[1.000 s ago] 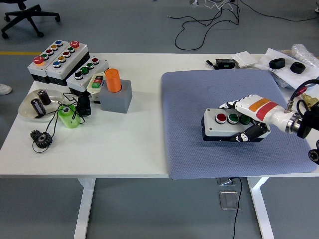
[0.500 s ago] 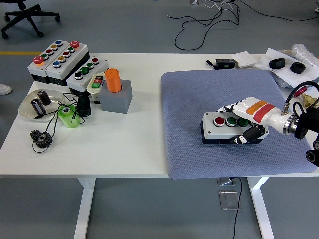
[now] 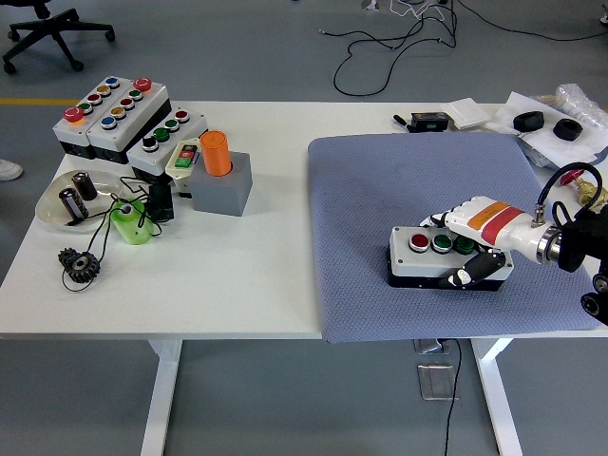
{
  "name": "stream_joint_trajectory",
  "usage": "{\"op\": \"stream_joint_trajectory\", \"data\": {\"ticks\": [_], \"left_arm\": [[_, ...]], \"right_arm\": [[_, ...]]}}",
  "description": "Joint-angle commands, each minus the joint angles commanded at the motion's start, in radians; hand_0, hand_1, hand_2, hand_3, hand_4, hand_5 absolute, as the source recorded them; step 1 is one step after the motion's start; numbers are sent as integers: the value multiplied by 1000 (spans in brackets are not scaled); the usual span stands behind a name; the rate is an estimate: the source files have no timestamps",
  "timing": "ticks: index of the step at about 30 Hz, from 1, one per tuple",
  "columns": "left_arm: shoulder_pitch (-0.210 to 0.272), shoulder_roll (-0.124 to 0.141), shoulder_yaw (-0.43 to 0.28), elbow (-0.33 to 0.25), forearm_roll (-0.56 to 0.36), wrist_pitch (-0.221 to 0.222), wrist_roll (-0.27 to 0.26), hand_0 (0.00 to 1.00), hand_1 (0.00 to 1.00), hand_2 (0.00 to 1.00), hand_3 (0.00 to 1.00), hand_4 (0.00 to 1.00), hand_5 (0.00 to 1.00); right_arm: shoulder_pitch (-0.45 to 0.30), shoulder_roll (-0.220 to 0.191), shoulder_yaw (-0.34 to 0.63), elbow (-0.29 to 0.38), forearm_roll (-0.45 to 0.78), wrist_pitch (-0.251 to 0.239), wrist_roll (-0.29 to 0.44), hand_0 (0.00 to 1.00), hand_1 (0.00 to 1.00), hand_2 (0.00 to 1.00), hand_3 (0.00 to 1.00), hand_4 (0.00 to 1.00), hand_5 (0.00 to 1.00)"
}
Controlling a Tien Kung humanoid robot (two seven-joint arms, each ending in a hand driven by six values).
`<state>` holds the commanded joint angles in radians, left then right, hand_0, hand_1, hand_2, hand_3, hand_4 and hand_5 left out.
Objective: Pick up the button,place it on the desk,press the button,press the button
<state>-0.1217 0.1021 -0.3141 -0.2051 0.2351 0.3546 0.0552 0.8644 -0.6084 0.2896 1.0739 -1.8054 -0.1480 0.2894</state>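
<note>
A white-topped button box (image 3: 424, 255) with one red and two green buttons lies on the blue-grey mat (image 3: 380, 190) at the right. My right hand (image 3: 469, 243), white with an orange band, comes in from the right edge. Its fingers wrap over the box's far right end and its thumb (image 3: 472, 272) presses the box's near side. The rightmost green button is partly hidden under the fingers. The left arm is out of view.
At the far left stand several other button boxes (image 3: 114, 119), a grey block with an orange cylinder (image 3: 218, 161), a dish of parts (image 3: 71, 201), a green part (image 3: 128, 223) and a black gear (image 3: 78, 263). Papers and black items (image 3: 541, 122) lie at the far right corner.
My right hand and the button box have shifted toward the near edge and slightly right on the mat, the grip unchanged.
</note>
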Motion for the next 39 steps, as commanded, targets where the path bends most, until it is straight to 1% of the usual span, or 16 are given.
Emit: {"op": "stream_joint_trajectory", "data": {"ticks": [1,2,7,8,13,14,18,19,21,25,26,30,31,36,37,39], "left_arm": [[1,0,-3,0,0,0,0,609,550,511,468,278,966],[1,0,-4,0,0,0,0,608,550,511,468,279,967],[0,1,0,0,-1,0,0,608,550,511,468,279,967],[0,1,1,0,-2,0,0,607,549,511,468,279,967],[-1,1,0,0,-1,0,0,607,549,511,468,279,967],[0,1,0,0,-1,0,0,607,549,510,467,279,969],[-1,2,-1,0,0,0,0,607,549,510,467,279,969],[-1,2,-2,0,0,0,0,607,549,510,468,279,971],[0,3,-3,0,0,0,-1,607,549,510,468,279,971],[0,3,0,1,0,-1,0,607,549,510,468,279,971],[0,3,0,1,1,-1,-1,607,548,510,468,279,972],[1,3,1,1,1,-1,-1,607,548,510,468,279,972],[1,4,-1,1,4,-1,-1,606,548,510,468,279,972],[0,4,-3,1,4,-1,-2,606,548,510,468,279,972],[0,4,-2,1,4,-1,-2,608,548,508,467,279,971],[0,4,-2,2,4,0,-2,608,548,508,467,279,971]], "right_arm": [[-1,-3,2,2,2,3,0,534,548,645,717,806,373],[-2,-4,3,3,3,4,1,599,582,714,828,864,372],[1,-10,6,5,-4,1,14,599,582,714,828,864,372],[1,-11,6,5,-5,-2,17,721,676,811,935,916,343],[0,-19,12,15,-11,6,12,721,676,811,935,916,343],[-1,-20,13,17,-11,8,11,783,726,881,991,928,334],[-6,-33,24,46,-12,12,-5,783,726,881,991,928,334],[-9,-37,30,54,-10,10,-6,817,790,957,998,954,298],[-13,-43,40,68,-7,6,-7,817,790,957,998,954,298],[-32,-76,85,133,32,19,-19,817,790,957,998,954,298],[-44,-91,105,161,43,15,-22,826,792,951,998,929,281],[-87,-139,191,274,88,0,-47,826,792,951,998,929,281],[-102,-154,217,306,97,-4,-53,752,685,789,989,878,217],[-162,-198,301,415,191,-86,-95,752,685,789,989,878,217],[-176,-203,314,430,228,-111,-107,421,194,333,761,394,2],[-202,-214,334,459,305,-165,-124,421,194,333,761,394,2]]}}
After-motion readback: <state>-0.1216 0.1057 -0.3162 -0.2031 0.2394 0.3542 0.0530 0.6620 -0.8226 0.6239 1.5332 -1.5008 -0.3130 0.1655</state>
